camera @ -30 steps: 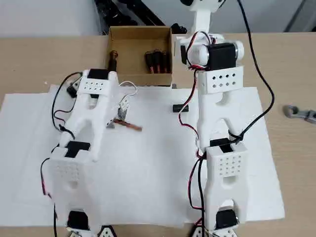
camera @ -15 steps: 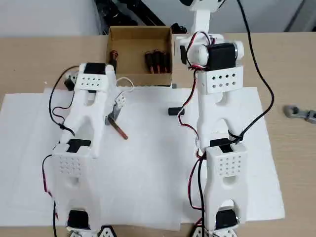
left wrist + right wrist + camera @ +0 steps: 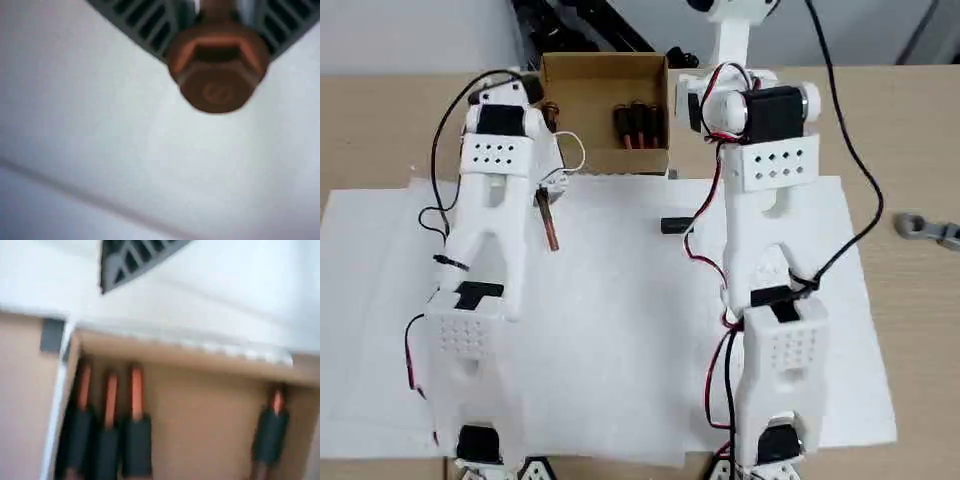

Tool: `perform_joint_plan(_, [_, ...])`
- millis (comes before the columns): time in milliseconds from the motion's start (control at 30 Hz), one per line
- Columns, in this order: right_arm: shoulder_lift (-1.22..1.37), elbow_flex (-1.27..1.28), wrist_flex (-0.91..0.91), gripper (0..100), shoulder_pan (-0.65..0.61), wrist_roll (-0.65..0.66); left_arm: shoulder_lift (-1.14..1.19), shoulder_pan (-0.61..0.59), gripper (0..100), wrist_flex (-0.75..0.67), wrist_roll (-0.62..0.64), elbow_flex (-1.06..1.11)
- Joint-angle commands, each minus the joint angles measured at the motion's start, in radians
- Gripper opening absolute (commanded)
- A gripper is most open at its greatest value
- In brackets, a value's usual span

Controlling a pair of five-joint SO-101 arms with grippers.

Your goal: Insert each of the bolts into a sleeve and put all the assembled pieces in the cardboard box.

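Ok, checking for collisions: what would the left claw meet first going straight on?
Probably the white sheet, with its held bolt touching before the left claw itself; depth is unclear.

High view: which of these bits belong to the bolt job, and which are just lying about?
Job: bolt in the left gripper; black sleeve on the white sheet; cardboard box; assembled pieces inside it.
Lying about: metal tool on the table, right side.
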Motion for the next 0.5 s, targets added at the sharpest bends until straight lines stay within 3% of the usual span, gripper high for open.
perform_joint_plan(0, [-0.205,0.238,-0.001,15.5,0.004,-0.006,-0.238,-0.005,1,0.026,-0.052,-0.056])
perform_joint_plan(233, [-0.555,0.720,-0.002,15.6,0.002,0.009,-0.514,-0.008,1,0.025,-0.161,-0.048])
perform_joint_plan(467, [-0.774,1.060,-0.002,15.8,0.004,0.203,-0.697,-0.028,1,0.026,-0.252,-0.031])
